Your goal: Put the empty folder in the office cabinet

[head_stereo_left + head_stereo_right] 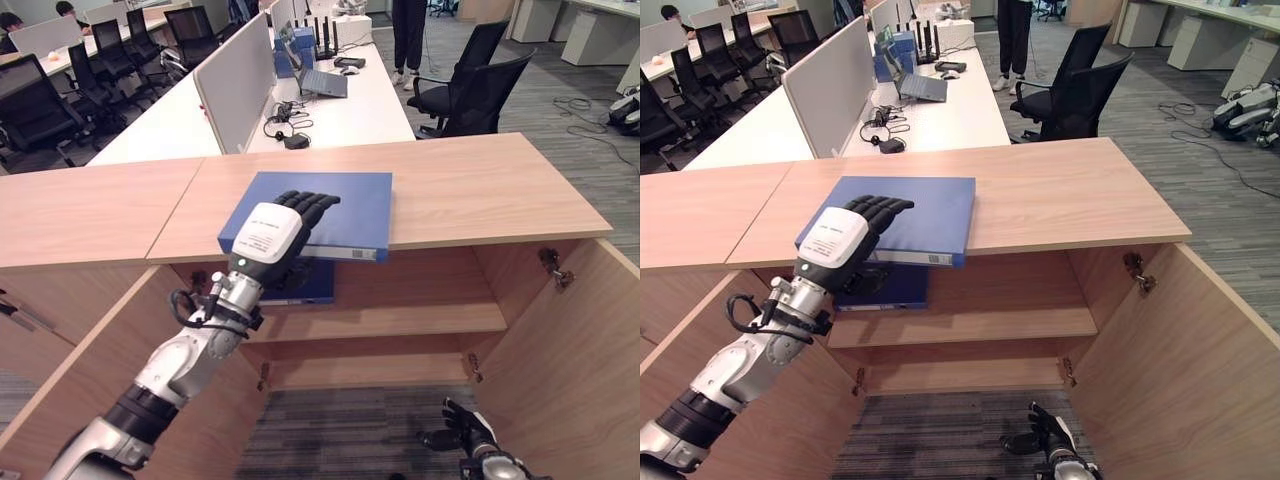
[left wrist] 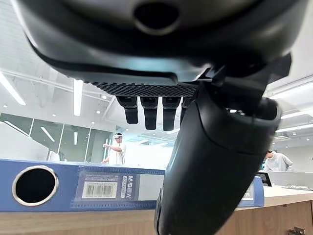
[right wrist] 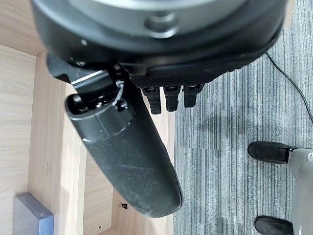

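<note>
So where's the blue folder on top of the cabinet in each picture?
Left eye view: blue folder centre, under the left hand.
Right eye view: left of centre.
Left wrist view: its spine, low across.
Right wrist view: carpet and cabinet wood instead.
Shared landmark: the cabinet top.

Bright, even office light | ceiling light strips (image 2: 78, 98) glare | hand (image 2: 215, 161) close-up blurred
</note>
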You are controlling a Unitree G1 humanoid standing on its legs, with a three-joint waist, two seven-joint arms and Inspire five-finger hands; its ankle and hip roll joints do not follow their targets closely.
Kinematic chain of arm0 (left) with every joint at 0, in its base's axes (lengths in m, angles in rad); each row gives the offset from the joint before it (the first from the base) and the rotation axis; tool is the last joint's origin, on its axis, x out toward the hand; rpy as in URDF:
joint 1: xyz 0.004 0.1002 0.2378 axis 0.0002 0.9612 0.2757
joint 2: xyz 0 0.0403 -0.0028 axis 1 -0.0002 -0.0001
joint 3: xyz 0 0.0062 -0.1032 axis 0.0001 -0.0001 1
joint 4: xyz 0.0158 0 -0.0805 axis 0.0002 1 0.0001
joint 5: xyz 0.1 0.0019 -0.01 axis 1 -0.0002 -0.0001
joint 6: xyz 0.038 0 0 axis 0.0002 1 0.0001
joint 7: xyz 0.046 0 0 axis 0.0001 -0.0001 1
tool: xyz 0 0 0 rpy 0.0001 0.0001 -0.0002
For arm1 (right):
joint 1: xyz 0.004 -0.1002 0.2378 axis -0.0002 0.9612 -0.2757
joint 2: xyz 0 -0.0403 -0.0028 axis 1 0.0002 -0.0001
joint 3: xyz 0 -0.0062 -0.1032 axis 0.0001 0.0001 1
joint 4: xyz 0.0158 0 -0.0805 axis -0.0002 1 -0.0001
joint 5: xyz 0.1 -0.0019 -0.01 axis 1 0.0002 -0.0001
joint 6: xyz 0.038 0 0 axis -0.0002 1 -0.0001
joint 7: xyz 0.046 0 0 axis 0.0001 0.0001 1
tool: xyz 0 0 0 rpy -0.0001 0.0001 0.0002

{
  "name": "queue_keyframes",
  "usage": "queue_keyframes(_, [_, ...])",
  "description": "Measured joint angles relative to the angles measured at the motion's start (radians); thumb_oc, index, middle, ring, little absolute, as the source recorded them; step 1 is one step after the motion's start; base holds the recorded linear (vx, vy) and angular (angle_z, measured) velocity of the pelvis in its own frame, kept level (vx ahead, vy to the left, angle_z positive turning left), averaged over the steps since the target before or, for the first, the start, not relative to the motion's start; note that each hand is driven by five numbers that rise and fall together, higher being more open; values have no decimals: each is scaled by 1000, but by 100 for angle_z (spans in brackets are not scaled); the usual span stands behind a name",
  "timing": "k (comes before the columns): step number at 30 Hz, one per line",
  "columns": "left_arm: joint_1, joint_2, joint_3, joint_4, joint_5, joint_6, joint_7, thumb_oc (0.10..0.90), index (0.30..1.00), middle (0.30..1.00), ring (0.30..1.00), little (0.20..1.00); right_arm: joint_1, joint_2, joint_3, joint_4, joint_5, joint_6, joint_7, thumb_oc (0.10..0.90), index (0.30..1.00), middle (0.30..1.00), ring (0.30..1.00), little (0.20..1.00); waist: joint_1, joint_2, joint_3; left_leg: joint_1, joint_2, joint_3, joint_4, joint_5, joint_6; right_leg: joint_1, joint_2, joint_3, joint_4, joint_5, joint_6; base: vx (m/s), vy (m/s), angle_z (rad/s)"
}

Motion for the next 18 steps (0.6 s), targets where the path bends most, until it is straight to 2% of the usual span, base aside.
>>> queue_keyframes(4, [-19,-6,-37,39,0,1,-1,800,900,900,900,900,-1,8,9,0,0,0,0,800,900,900,900,900,-2,-10,-8,1,0,9,0,-1,2,-3,0,10,0,0,1,7,9,-5])
queue_keyframes(8, [-51,-7,-66,54,0,2,-8,800,900,900,900,900,2,8,15,0,-1,1,0,800,900,900,900,900,-4,-10,-8,2,-1,14,0,-2,3,-3,0,17,0,1,1,14,8,-4])
queue_keyframes(12, [-75,-10,-101,70,0,1,-18,800,900,900,900,900,2,8,15,0,-1,2,1,800,900,900,900,900,-23,-9,-9,3,-1,15,0,-3,4,-3,0,19,0,1,1,3,1,-1])
queue_keyframes(18, [-81,-38,-110,98,0,2,-22,800,900,900,900,900,2,8,16,0,-4,3,0,800,900,900,900,900,-36,-8,-9,6,0,22,0,-3,4,-4,0,22,0,5,-5,7,3,-3])
